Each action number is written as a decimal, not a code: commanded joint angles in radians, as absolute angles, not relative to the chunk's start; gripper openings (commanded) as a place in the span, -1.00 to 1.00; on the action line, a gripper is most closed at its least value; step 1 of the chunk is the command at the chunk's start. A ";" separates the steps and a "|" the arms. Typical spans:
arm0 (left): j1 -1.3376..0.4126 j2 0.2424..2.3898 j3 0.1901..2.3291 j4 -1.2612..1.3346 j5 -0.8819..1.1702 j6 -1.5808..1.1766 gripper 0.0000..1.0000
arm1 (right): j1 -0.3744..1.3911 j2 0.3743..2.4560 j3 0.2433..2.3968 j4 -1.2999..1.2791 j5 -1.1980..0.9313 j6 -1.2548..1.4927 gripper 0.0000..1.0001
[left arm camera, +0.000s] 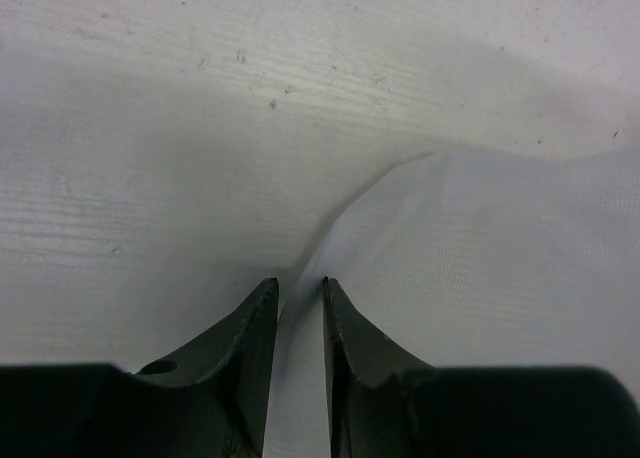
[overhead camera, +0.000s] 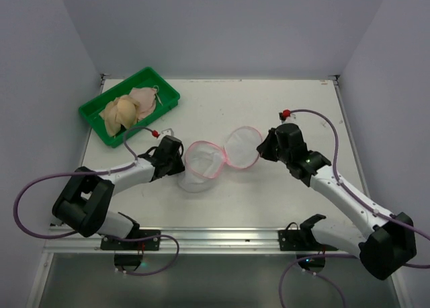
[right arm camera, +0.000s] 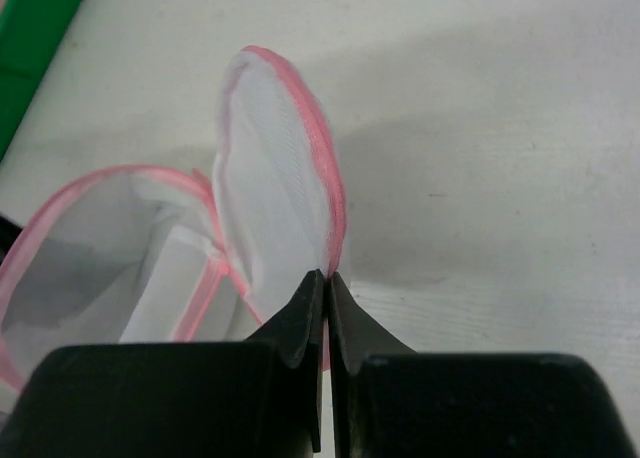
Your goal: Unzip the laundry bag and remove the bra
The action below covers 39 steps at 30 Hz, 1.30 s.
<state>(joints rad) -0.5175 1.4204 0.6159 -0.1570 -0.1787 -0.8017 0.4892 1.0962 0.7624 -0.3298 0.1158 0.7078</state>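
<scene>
From overhead, the bra [overhead camera: 126, 109] sat in the green tray [overhead camera: 91, 111] back left, well apart from the laundry bag [overhead camera: 201, 163], which lay open mid-counter [overhead camera: 282, 99]. Only the wrist cams showed the grips: my left hand [left arm camera: 300, 283] was narrow, closing on mesh, and my right hand [right arm camera: 327, 275] was clamped on the pink rim.

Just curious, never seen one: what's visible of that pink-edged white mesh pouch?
The small white mesh laundry bag with pink zipper trim lies unzipped on the white table, opened like a clamshell, seemingly empty. One round half lies slumped; the other stands upright. The right gripper pinches the upright rim, the left gripper is closing on the slumped half's mesh.
</scene>
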 commanded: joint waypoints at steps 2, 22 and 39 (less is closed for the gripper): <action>-0.515 1.483 0.666 -0.216 -0.170 -0.808 -0.47 | 0.584 1.040 0.831 -0.270 0.177 0.485 -1.00; -0.545 1.562 0.681 -0.124 -0.138 -0.861 -0.72 | 0.948 1.311 1.021 -0.110 -0.161 0.065 -1.00; -0.545 1.505 0.514 -0.038 -0.097 -0.928 -0.76 | 0.999 1.635 0.993 -0.006 -0.291 0.069 -0.99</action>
